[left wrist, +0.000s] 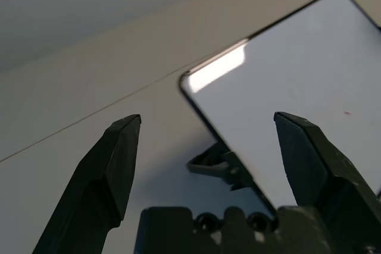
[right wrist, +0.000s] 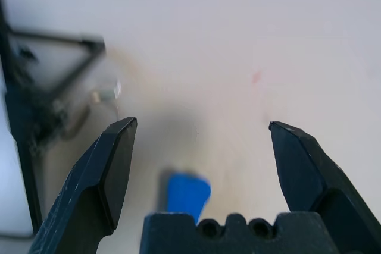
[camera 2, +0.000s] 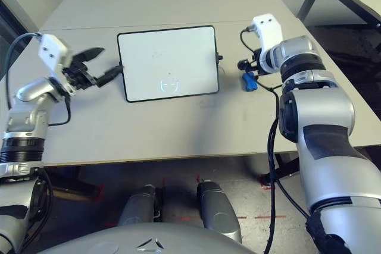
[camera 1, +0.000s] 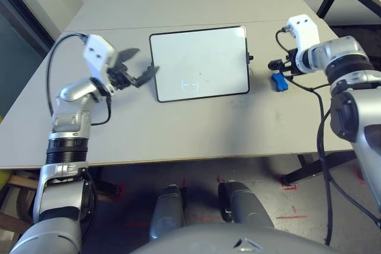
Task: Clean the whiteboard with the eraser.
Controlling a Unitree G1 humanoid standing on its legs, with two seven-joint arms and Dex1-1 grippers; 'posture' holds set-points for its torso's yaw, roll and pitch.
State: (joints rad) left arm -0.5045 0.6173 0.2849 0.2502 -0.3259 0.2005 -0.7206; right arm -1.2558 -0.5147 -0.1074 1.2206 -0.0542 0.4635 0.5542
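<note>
**A:** Where is your whiteboard [camera 1: 200,63] sitting?

**B:** You have it lying near the middle of the table [camera 1: 178,129], a little toward the far edge, long side running left to right. Its surface looks almost clean to you; there is a faint mark near its near edge, and a small red speck shows in your left wrist view. A small black knob sticks out from its right side.

**A:** And the eraser [camera 1: 279,81]?

**B:** You'll find it on the table to the right of the board, apart from it, toward the table's right edge. It is blue and lies directly under your right gripper [right wrist: 199,141].

**A:** Is that gripper holding it?

**B:** No. Your right wrist view shows both fingers spread wide, with the eraser low between them and the tabletop beyond. The fingers do not touch the eraser.

**A:** What about your left gripper [camera 1: 138,68]?

**B:** It is at the board's left edge, about halfway along, fingers spread apart. In your left wrist view one finger stands over bare table, the other over the board's white face, with the frame's edge running between them. Nothing is clamped.
</note>
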